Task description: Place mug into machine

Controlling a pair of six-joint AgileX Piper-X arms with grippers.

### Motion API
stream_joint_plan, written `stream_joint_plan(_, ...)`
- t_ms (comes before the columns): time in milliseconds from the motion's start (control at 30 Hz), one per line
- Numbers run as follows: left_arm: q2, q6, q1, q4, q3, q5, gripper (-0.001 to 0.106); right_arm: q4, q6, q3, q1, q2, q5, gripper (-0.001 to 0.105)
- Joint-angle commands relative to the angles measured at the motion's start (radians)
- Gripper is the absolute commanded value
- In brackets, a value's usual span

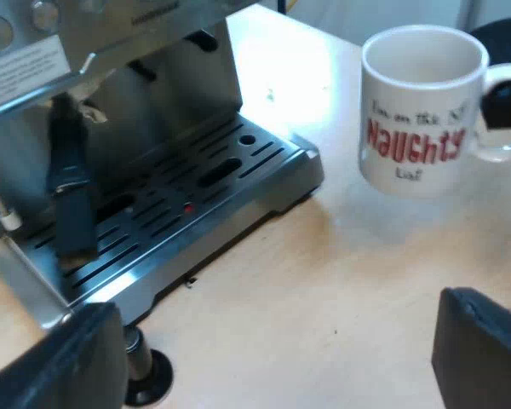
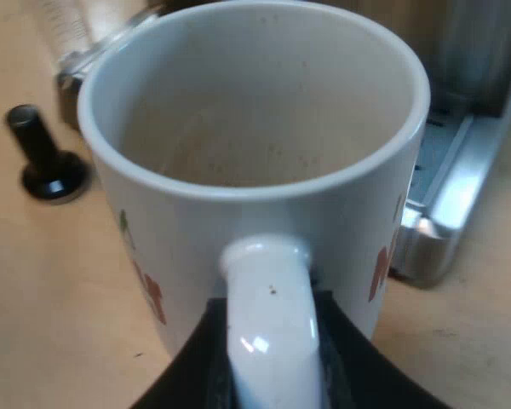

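The white mug (image 1: 422, 111) with red lettering stands upright beside the espresso machine's drip tray (image 1: 196, 183), low over the wooden table. My right gripper (image 2: 268, 366) is shut on the mug's handle (image 2: 268, 315), one black finger on each side; it also appears at the handle as the right gripper (image 1: 504, 106). The mug (image 2: 255, 128) is empty inside. My left gripper (image 1: 272, 358) hangs open over the bare table in front of the tray, holding nothing. Whether the mug touches the table I cannot tell.
The espresso machine (image 1: 111, 77) rises behind the slotted tray, and a dark handle (image 1: 70, 192) sticks out over the tray. A tamper with a black knob (image 2: 44, 162) stands on the table beyond the mug, near the machine's tray corner (image 2: 447, 221).
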Motion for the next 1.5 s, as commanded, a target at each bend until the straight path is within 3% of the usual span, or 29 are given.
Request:
stream_joint_plan(33, -0.006, -0.013, -0.004, 0.001, 0.022, -0.015, 0.074, -0.073, 0.021, -0.023, 0.02, 0.013, 0.014, 0.0)
stream_joint_plan(233, -0.004, -0.056, -0.004, -0.078, 0.072, -0.02, 0.074, -0.172, 0.058, -0.023, 0.02, 0.106, 0.008, 0.0)
stream_joint_plan(433, -0.004, -0.065, -0.004, -0.121, 0.084, -0.082, 0.074, -0.255, 0.058, -0.056, 0.02, 0.238, 0.002, 0.0)
stream_joint_plan(933, 0.005, -0.049, -0.004, -0.206, 0.128, -0.081, 0.074, -0.387, 0.045, -0.195, 0.016, 0.549, -0.031, 0.0)
stream_joint_plan(1300, 0.058, -0.043, 0.016, -0.304, 0.176, -0.081, 0.074, -0.56, 0.032, -0.207, 0.016, 0.682, -0.032, 0.0)
stream_joint_plan(1400, 0.058, -0.043, 0.081, -0.303, 0.18, -0.061, 0.074, -0.576, 0.021, -0.207, 0.016, 0.713, -0.024, 0.0)
stream_joint_plan(1500, 0.058, -0.019, 0.159, -0.309, 0.193, 0.036, 0.074, -0.6, 0.014, -0.207, 0.016, 0.743, -0.008, 0.0)
